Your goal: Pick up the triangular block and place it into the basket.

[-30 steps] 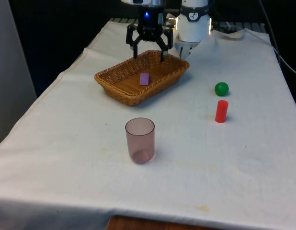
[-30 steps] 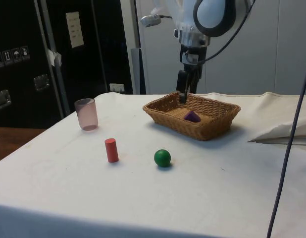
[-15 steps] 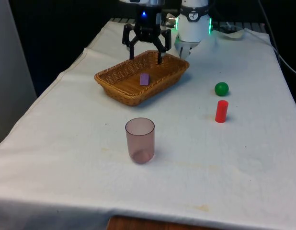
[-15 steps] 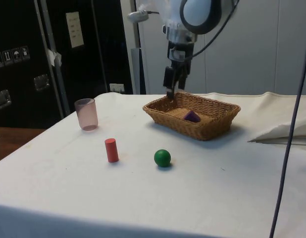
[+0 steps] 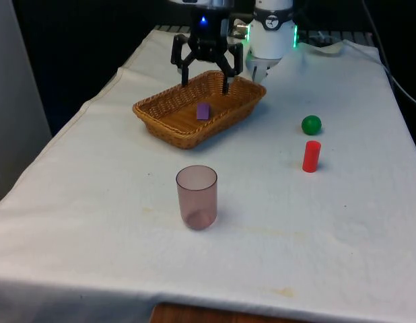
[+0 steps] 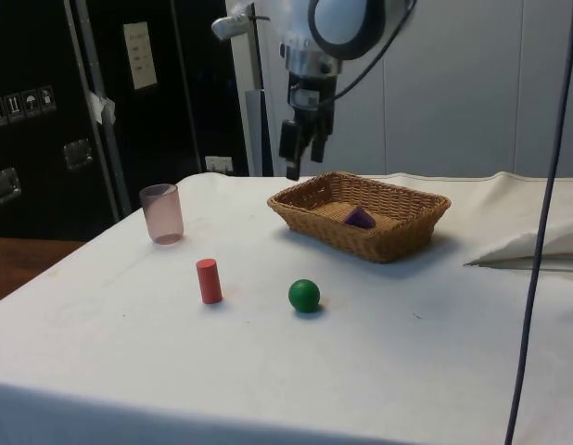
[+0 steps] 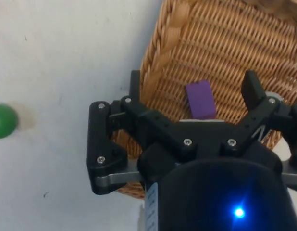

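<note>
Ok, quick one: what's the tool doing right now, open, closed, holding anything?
Tool: open and empty, above the basket; the purple triangular block lies inside the basket.

A white cloth (image 5: 93, 202) covers the table. In the side view, dark cabinets (image 6: 45, 111) stand behind, beside a pale wall (image 6: 453, 93). Black curtains (image 5: 80, 47) hang beyond the table's far end.

No legible text: signs on the dark cabinets (image 6: 45, 111) in the side view are too small to read.
</note>
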Controlling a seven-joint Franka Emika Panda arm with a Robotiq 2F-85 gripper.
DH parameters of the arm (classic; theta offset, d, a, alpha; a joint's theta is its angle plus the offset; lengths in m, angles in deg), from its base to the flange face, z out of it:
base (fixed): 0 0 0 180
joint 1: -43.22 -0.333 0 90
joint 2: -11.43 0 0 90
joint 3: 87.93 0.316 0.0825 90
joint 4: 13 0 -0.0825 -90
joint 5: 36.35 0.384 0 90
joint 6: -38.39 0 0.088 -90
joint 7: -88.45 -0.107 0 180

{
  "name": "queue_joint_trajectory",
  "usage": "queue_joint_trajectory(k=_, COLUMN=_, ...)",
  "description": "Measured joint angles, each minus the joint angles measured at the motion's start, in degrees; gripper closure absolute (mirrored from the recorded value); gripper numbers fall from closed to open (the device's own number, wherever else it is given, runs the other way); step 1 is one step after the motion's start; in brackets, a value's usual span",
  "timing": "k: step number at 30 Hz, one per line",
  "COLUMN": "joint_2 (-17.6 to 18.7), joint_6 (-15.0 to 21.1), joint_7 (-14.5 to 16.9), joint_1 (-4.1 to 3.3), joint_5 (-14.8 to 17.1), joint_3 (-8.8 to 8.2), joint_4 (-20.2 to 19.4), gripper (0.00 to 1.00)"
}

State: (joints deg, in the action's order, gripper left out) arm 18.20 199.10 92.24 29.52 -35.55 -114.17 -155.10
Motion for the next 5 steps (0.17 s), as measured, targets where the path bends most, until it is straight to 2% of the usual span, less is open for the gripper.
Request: queue_joint_trajectory(k=5, joint_2=1.55, joint_6=-0.17, joint_7=-0.69, joint_1=0.0, joint_5=0.0, joint_3=0.46, joint_4=1.89, gripper=0.0)
